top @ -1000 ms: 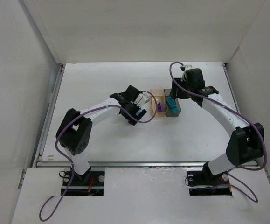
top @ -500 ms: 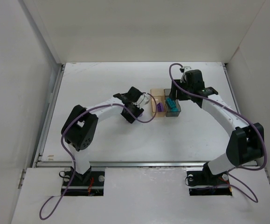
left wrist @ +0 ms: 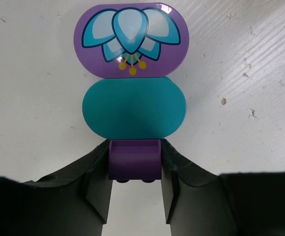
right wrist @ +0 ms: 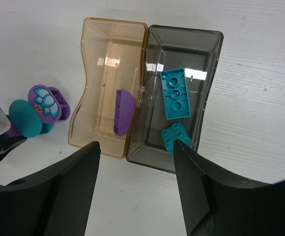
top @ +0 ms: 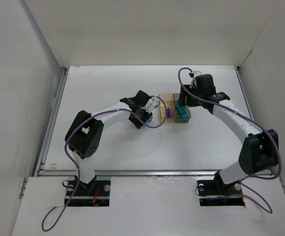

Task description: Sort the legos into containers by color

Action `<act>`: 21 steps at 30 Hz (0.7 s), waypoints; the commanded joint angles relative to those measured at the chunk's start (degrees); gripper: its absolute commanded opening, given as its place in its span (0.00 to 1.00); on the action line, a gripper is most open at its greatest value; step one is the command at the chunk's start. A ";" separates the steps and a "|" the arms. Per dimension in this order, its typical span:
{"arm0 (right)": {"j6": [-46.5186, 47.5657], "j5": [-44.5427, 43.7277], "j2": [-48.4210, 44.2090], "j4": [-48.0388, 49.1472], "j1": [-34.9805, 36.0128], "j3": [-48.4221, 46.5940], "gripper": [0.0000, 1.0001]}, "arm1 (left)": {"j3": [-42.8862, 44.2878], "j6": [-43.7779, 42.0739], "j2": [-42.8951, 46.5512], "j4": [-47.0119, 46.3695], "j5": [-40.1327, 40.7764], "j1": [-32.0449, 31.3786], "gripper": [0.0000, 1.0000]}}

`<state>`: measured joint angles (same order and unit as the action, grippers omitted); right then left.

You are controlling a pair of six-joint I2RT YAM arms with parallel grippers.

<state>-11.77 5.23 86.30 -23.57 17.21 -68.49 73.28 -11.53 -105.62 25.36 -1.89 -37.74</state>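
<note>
In the left wrist view my left gripper (left wrist: 134,162) is shut on a dark purple brick (left wrist: 134,160), the base of a small lego stack lying on the table. A teal rounded plate (left wrist: 134,108) and a purple rounded plate with a printed flower (left wrist: 131,42) sit beyond it. From above, this gripper (top: 146,117) is just left of the amber container (top: 165,98). That amber container (right wrist: 108,64) holds a purple lego (right wrist: 123,112). The grey container (right wrist: 211,59) beside it holds two teal legos (right wrist: 175,93). My right gripper (right wrist: 137,187) hangs open above both containers, holding nothing.
The two containers stand side by side, touching, at the table's centre right. White walls (top: 19,98) close in the left, back and right sides. The held lego stack (right wrist: 41,110) lies a short way left of the amber container.
My left gripper's jaws have closed onto the purple brick of the lego stack, after shifting slightly toward the containers. The right arm has barely moved.
</note>
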 commanded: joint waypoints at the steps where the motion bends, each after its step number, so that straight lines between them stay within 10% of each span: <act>1: 0.43 3.02 -1.58 1.95 -0.25 -0.24 0.67 | 1.43 0.89 0.15 -0.67 0.66 0.29 0.00; 11: 9.30 17.77 -7.37 -0.77 -0.25 -3.84 0.69 | -0.15 -4.63 12.53 -2.85 1.19 0.29 0.00; 14: 11.41 23.22 -11.66 0.79 -0.25 -3.15 0.75 | -3.91 -13.83 20.52 -6.54 -0.30 -0.32 0.00; 16: 11.42 24.55 -13.77 2.64 -0.25 -1.74 1.00 | -5.85 -17.00 25.61 -7.87 -3.01 -0.32 0.00; 21: 8.79 37.88 -18.19 10.99 -0.25 1.78 1.00 | -9.20 -20.81 31.35 -11.82 -6.28 -2.25 0.00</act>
<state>-2.37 31.90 69.71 -20.69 17.21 -67.55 66.48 -27.00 -75.83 17.65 -4.95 -38.44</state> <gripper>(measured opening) 0.998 0.331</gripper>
